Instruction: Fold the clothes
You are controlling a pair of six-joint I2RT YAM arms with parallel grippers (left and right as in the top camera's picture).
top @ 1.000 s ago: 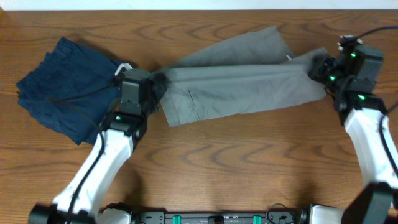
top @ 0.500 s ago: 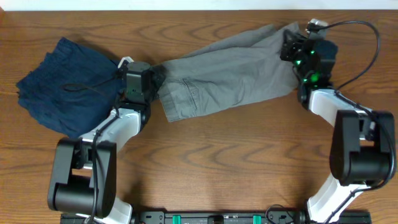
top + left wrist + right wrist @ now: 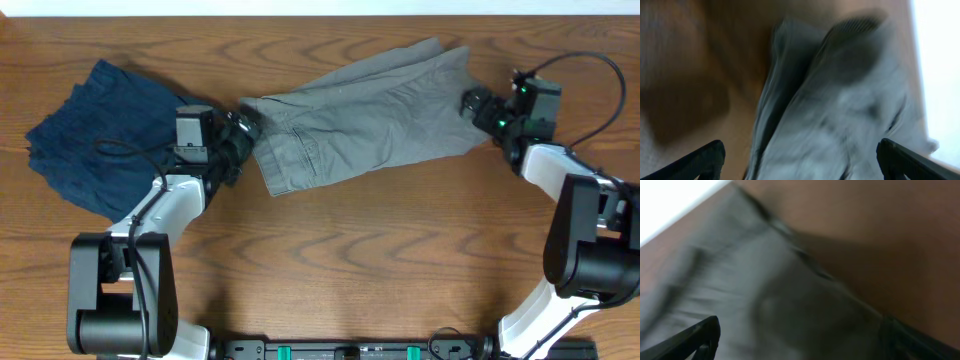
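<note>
Released shorts (image 3: 370, 115) lie just beside left pincer (image 3: 243, 128).

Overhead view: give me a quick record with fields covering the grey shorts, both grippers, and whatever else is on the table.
grey shorts: lying on the wooden table, laid out left to right, creased
left gripper: open, at the shorts' left end
right gripper: open, at the shorts' right end
navy garment: folded, at the table's left end
wrist views: blurred, grey cloth between the fingers in both
</note>
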